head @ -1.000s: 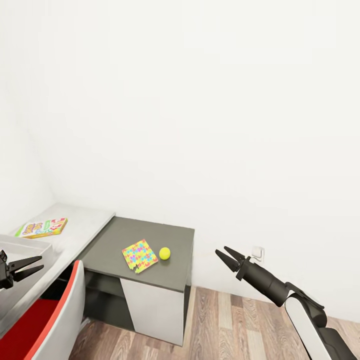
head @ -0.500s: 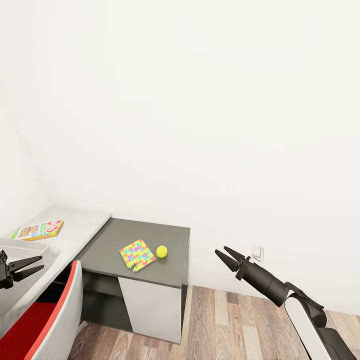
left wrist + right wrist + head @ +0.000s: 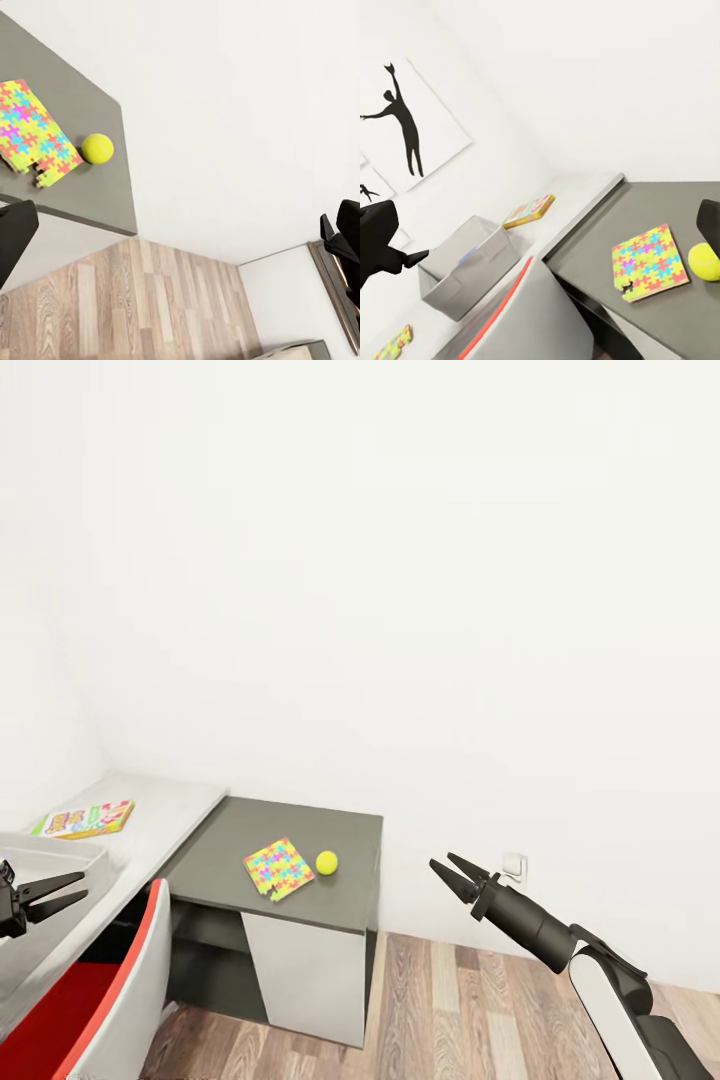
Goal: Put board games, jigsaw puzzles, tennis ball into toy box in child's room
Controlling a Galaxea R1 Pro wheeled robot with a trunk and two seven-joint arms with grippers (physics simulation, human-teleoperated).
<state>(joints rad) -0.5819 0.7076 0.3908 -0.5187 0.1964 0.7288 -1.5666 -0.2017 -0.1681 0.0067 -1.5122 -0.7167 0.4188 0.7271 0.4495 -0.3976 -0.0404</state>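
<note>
Lower middle of the head view, a jigsaw puzzle [image 3: 278, 867] is lying flat on the dark grey table [image 3: 350, 830] with the tennis ball [image 3: 327, 862] sitting just beside it. At far left a board game [image 3: 85, 819] is resting on the pale desk [image 3: 165, 810], and the grey toy box [image 3: 465, 259] is sitting near it. The left gripper [image 3: 62, 892] is hanging at lower left with fingers spread, holding nothing; the right gripper [image 3: 452, 872] is hovering at lower right, also parted and empty. A red chair [image 3: 120, 980] is filling the bottom left corner.
</note>
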